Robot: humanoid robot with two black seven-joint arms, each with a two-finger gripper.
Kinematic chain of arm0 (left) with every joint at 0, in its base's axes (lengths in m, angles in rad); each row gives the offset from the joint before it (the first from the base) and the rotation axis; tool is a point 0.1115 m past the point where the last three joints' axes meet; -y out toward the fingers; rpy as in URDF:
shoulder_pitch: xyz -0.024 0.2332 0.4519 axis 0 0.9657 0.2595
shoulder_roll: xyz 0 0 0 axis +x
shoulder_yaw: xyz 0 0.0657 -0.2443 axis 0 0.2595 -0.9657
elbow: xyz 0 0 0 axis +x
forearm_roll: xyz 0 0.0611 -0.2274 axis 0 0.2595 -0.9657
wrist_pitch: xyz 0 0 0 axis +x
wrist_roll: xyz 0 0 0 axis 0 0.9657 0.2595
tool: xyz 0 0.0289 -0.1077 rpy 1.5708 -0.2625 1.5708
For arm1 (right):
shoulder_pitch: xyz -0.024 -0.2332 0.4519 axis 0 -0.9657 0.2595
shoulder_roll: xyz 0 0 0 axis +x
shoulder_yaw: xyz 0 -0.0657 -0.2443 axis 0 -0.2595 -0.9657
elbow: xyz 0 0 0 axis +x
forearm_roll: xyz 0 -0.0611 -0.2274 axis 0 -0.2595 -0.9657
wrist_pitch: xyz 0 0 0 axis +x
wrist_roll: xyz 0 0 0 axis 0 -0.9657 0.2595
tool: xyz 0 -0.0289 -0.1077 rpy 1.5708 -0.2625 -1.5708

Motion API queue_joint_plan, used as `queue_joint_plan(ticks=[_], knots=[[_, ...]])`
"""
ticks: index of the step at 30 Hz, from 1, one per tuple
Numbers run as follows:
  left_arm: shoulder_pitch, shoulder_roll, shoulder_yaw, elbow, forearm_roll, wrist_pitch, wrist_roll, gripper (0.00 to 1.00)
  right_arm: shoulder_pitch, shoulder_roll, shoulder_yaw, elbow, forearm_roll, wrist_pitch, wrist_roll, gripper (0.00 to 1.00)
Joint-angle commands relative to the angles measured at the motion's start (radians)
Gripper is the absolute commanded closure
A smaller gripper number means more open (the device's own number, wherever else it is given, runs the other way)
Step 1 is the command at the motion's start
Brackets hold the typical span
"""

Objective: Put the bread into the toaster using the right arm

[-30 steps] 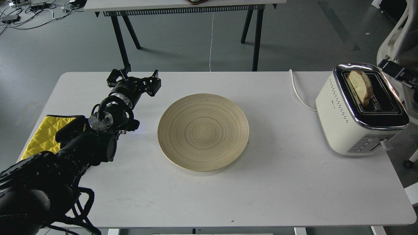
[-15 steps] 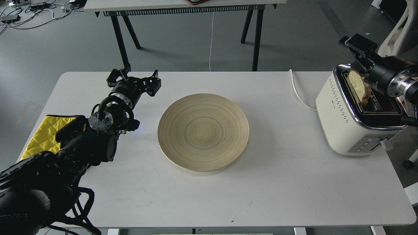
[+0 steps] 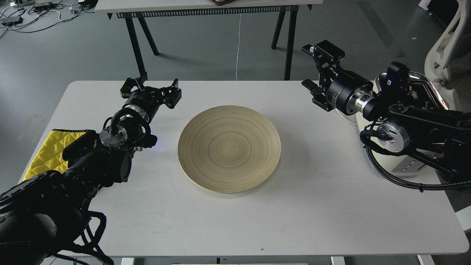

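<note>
Right claw point(image 3: 312, 71) spread wide, holding nothing, above the table point(image 3: 312, 206) edge. Toaster point(image 3: 423, 88) lies behind it, mostly hidden by the right arm point(image 3: 404, 117). Bread not visible; cannot tell if it sits in a slot. Plate point(image 3: 229, 148) to its left is bare. Left claw point(image 3: 151, 90) released, idle. Advice: clear the arm off the toaster, confirm slice seated.

Right arm point(image 3: 412, 121) across the toaster point(image 3: 408, 165)
</note>
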Motion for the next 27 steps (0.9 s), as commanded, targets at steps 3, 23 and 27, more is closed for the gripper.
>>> queue_joint_plan(ticks=[3, 23, 27], knots=[[0.0, 0.0, 0.0, 0.0, 0.0, 0.0, 0.0, 0.0, -0.124, 0.099, 0.137, -0.14, 0.09, 0.193, 0.041, 0.0], [0.0, 0.0, 0.0, 0.0, 0.0, 0.0, 0.0, 0.0, -0.191, 0.243, 0.162, -0.507, 0.335, 0.594, 0.115, 0.0], [0.0, 0.0, 0.0, 0.0, 0.0, 0.0, 0.0, 0.0, -0.205, 0.251, 0.163, -0.507, 0.335, 0.591, 0.124, 0.0]])
